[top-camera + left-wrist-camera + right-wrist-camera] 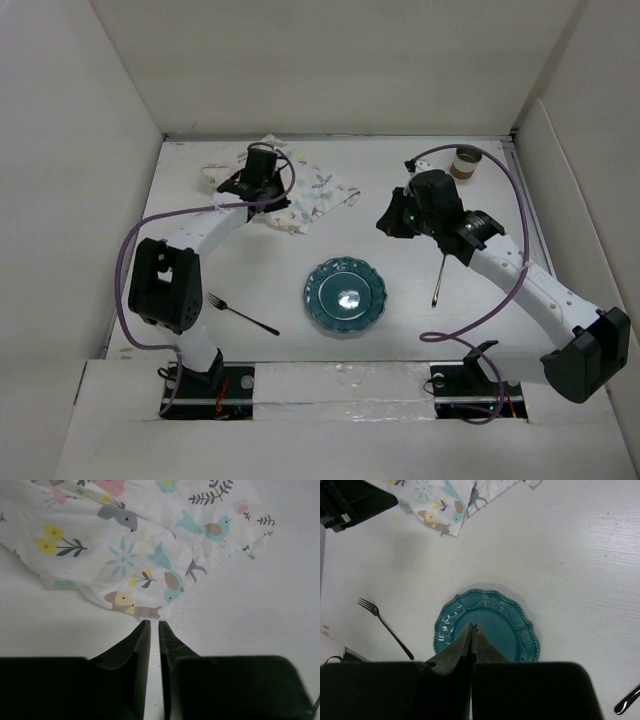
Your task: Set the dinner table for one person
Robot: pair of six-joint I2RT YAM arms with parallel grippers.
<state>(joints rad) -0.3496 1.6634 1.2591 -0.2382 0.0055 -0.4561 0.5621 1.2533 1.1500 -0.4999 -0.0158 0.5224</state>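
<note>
The white dinner table point(390, 165) holds a teal scalloped plate point(345, 295) near the front middle, also in the right wrist view point(510, 620). A dark fork point(243, 314) lies left of the plate. A slim dark piece of cutlery point(438, 278) lies right of it. A floral cloth placemat point(310, 192) lies crumpled at the back left. My left gripper point(262, 165) hovers at the cloth. Its jaws are almost together and empty, just short of the cloth's edge point(150, 575). My right gripper point(388, 220) is shut and empty, high above the plate.
A brown paper cup point(466, 161) stands at the back right. White walls enclose the table on three sides. Purple cables loop from both arms, one lying on the table at the front right point(470, 325).
</note>
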